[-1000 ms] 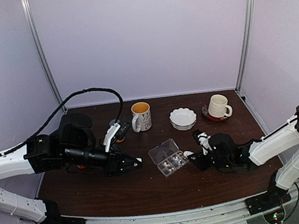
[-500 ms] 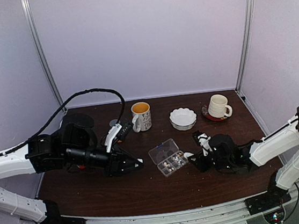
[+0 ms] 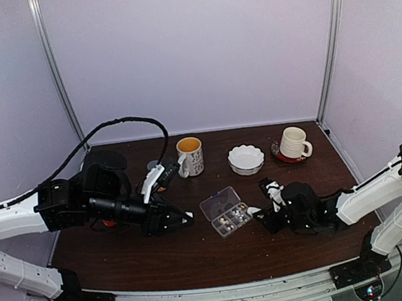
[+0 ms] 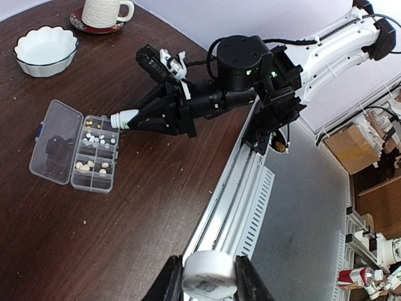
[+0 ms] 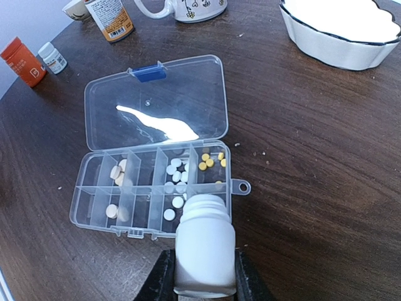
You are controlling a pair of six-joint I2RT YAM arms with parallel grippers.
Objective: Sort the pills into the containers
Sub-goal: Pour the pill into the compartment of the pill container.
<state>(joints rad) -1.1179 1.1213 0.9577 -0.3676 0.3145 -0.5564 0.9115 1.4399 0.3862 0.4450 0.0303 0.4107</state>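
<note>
Dark brown wood forms the table top, and near its middle a clear plastic pill box (image 5: 106, 106) is laid flat with its lid folded fully open, away from the arms. Two rows of small compartments (image 5: 94, 170) are seen inside. In the row next to the lid, tan pills (image 5: 116, 171) are gathered toward the left, white ones (image 5: 176, 177) near the middle and yellow ones (image 5: 207, 163) at the right end. In the nearer row, a tan pill (image 5: 111, 211) is seen at the left and two white ones (image 5: 178, 202) toward the right.

A white bottle (image 5: 205, 248) is clenched in the right claw (image 5: 202, 279). It is tipped low, with its open mouth held over the right end of the nearer row; whether it touches the box cannot be told.

The left claw (image 4: 208, 285) is held well to the left of the box and is closed around a small white round piece (image 4: 210, 271); whether that is a cap or a bottle cannot be told.

Behind the box, a white bowl (image 3: 246, 158), a mug (image 3: 190, 156) and a ribbed cup (image 3: 293, 142) on a red saucer are set. An orange bottle (image 5: 24, 61) and a small white bottle (image 5: 52, 57) are stood together at the far left.
</note>
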